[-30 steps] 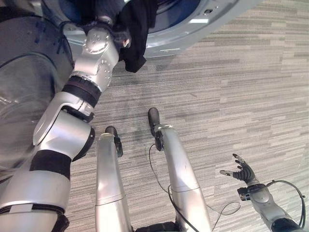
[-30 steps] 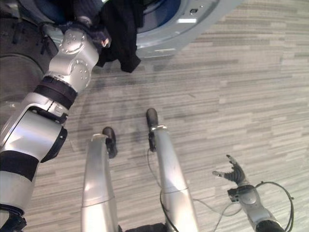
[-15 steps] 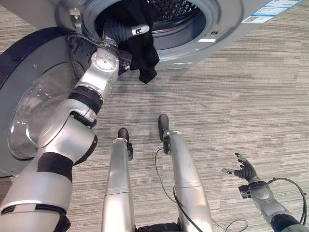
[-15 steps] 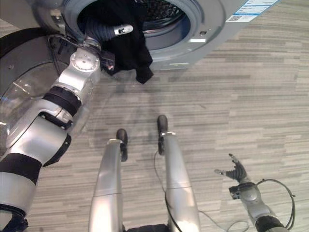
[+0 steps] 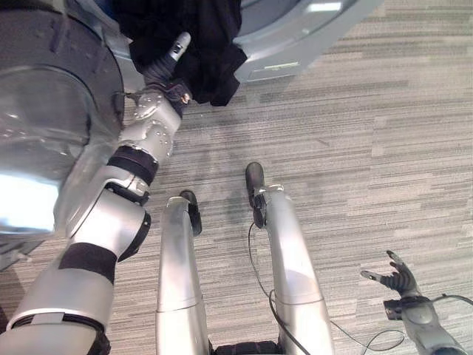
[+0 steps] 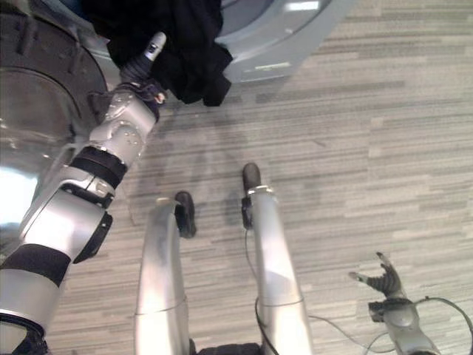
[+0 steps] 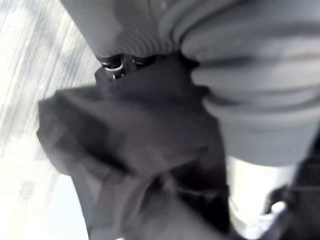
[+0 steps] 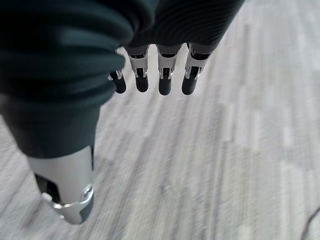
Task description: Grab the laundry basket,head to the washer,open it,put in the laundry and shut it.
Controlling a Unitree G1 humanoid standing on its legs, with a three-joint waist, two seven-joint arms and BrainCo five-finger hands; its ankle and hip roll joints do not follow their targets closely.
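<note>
Laundry (image 5: 199, 44): limp black cloth, left hand (image 5: 164, 70) open against it.

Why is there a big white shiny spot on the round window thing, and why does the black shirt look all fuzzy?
Left eye view: light glares off the open washer door. Left wrist view: the black garment sits very close and looks soft and blurred.

The laundry (image 5: 194, 46) is plain black, hanging against the washer's (image 5: 295, 37) silver-grey front. The door (image 5: 44, 140) has a dark rim round clear, glinting glass, and the floor (image 5: 369, 148) is streaked in grey and beige bands
</note>
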